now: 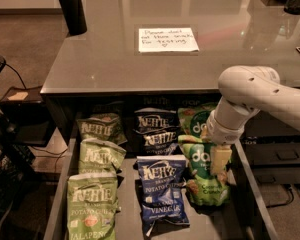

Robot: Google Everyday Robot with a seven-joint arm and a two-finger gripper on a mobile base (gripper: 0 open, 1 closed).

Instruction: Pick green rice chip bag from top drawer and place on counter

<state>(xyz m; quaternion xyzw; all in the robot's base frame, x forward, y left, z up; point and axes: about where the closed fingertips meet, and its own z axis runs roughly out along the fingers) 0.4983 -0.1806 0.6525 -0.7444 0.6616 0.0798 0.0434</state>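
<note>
The top drawer (pixel 60 204) is pulled open below the counter (pixel 115 59). The green rice chip bag (pixel 202 181), a light green "dang" pouch, lies in the drawer's right row, nearest the front. My gripper (pixel 220 159) hangs from the white arm (pixel 250 91) and sits down on the bag's upper right part, touching it. The arm's wrist hides the bag's top right corner.
A second "dang" pouch (pixel 195 121) lies behind the first. Blue Kettle bags (pixel 160 184) fill the middle row and olive-green Kettle bags (pixel 92 199) the left row. A white handwritten note (pixel 167 39) lies on the counter. A dark post (pixel 70 6) stands at the back left.
</note>
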